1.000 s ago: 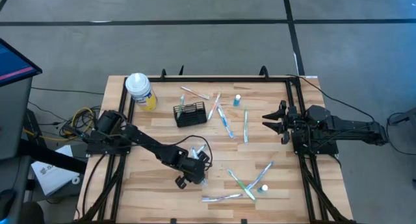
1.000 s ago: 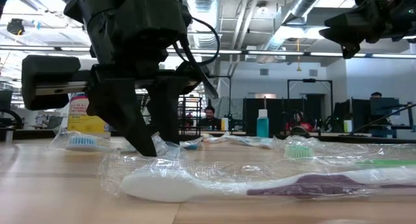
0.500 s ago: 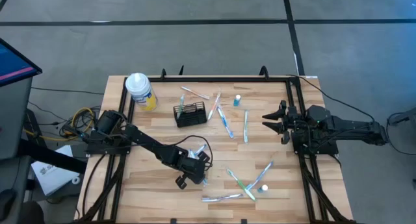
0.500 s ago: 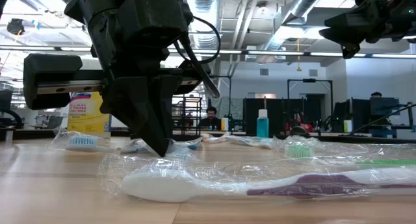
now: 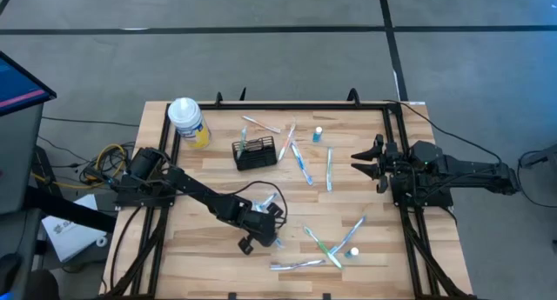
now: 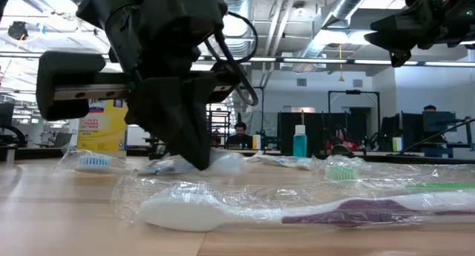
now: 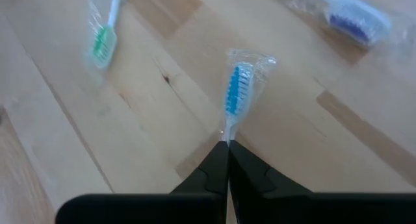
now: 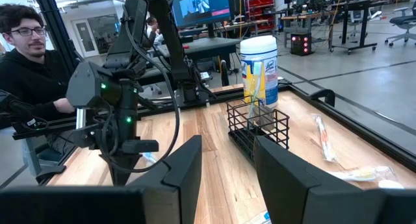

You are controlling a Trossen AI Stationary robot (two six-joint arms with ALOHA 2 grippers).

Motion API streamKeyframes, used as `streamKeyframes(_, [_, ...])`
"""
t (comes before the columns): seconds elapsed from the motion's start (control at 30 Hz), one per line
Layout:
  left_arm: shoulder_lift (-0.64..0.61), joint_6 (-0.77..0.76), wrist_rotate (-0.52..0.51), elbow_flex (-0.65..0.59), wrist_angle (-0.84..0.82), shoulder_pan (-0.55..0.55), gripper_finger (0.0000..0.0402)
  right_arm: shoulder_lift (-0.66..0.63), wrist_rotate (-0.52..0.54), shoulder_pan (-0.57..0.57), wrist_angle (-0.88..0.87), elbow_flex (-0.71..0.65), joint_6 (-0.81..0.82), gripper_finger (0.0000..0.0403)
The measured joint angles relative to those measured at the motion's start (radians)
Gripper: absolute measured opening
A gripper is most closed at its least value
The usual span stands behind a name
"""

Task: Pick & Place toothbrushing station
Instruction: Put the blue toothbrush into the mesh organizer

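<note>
Closing since the earlier frames, the left gripper [image 7: 227, 145] has its fingers pinched together on the thin neck of a wrapped blue-bristled toothbrush [image 7: 238, 87], low on the table [image 5: 218, 170] well in front of the black wire-mesh caddy [image 5: 255, 152]. That grip is narrow and near one end, so the toothbrush could pivot or slide out in its slick wrapper on lifting. Beyond the caddy's right side, the right gripper [image 5: 364, 163] waits with fingers spread.

table [image 5: 218, 174]: pale wood planks, matt; caddy [image 5: 254, 152]: black wire mesh; toothbrush [image 7: 235, 94]: glossy clear plastic wrap
</note>
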Motion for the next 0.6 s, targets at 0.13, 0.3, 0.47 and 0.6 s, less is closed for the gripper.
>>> streamKeyframes(0.13, [-0.002,-0.011,0.000,0.000,0.013,0.004,0.0000,0.000,0.000,0.000,0.000,0.000,0.000,0.0131])
streamKeyframes(0.3, [-0.061,-0.033,-0.010,-0.006,0.015,0.004,0.0000,0.000,0.000,0.000,0.000,0.000,0.000,0.0131])
streamKeyframes(0.47, [-0.189,-0.062,-0.074,-0.059,0.076,0.008,0.0000,0.000,0.000,0.000,-0.001,0.000,0.000,0.0131])
streamKeyframes(0.6, [-0.305,-0.086,-0.098,-0.154,0.216,0.007,0.0000,0.000,0.000,0.000,-0.002,0.000,0.000,0.0131])
